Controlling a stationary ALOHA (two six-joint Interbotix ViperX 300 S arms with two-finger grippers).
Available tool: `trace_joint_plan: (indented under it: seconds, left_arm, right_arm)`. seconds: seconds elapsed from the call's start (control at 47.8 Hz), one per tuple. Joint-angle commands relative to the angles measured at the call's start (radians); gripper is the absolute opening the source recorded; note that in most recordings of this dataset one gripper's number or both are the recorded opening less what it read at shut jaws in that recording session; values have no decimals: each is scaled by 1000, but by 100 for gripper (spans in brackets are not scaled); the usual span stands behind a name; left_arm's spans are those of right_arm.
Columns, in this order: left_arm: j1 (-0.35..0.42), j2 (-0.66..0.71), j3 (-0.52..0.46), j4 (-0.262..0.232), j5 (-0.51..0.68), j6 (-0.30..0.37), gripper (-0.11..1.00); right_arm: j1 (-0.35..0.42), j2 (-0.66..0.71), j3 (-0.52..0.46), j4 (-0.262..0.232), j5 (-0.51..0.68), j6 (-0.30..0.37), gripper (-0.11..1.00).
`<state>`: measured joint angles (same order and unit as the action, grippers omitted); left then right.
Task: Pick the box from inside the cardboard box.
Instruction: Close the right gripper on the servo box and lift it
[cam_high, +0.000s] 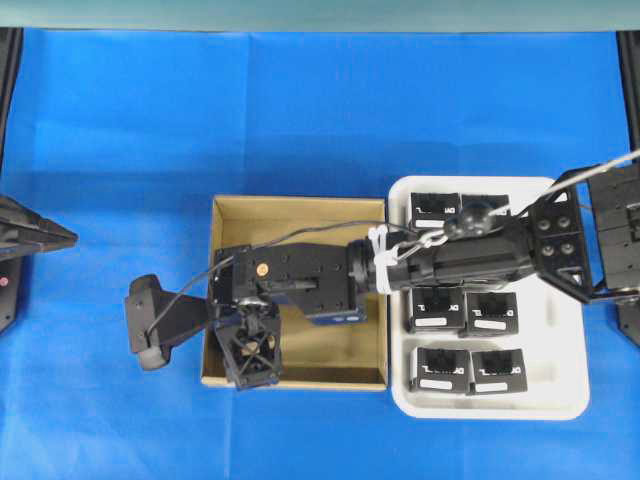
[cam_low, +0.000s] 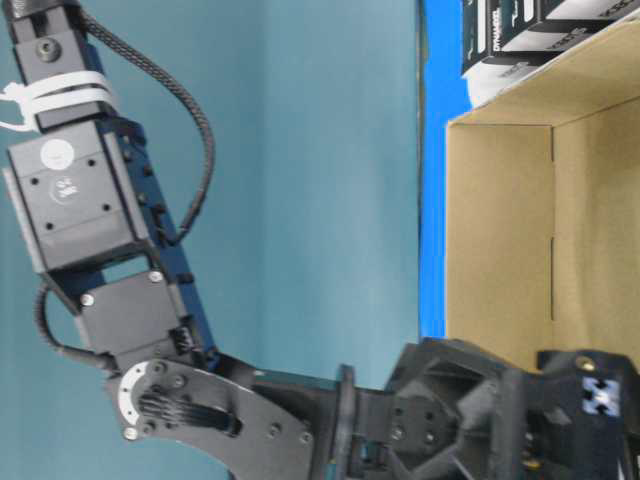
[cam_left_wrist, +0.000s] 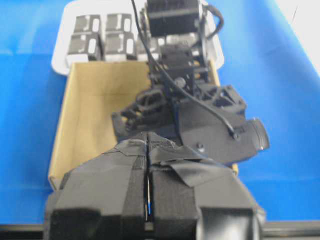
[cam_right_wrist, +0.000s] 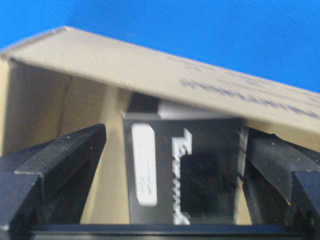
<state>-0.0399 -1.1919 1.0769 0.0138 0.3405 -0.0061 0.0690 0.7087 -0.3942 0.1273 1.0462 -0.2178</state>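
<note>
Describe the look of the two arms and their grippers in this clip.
Both arms are matte black, boxy segments joined by bolted brackets. The right arm carries a black cable, white zip ties and a copper-coloured disc. The right gripper has ridged black fingers. The left gripper is wrapped in black tape.

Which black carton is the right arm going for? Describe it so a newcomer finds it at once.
Start at the brown cardboard box on the blue cloth, left of the white tray. Inside it, against a wall, one black carton sits between the open jaws of the right gripper. It is the only visible carton in the brown box; its lookalikes sit in the tray.
</note>
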Motion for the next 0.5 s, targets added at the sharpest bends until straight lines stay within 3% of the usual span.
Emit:
trace_joint_plan:
  seconds: [0.0,0.188,0.481]
  left_arm:
    - [0,14,-21,3,-5,-2,-7]
    - [0,14,-21,3,-5,-2,-7]
    - [0,14,-20,3,-5,-2,-7]
  right_arm:
    - [2,5,2,8,-5,20,99]
    - [-6,3,2,8,11,118,99]
    - [-12,-3,-9,8,60,161,92]
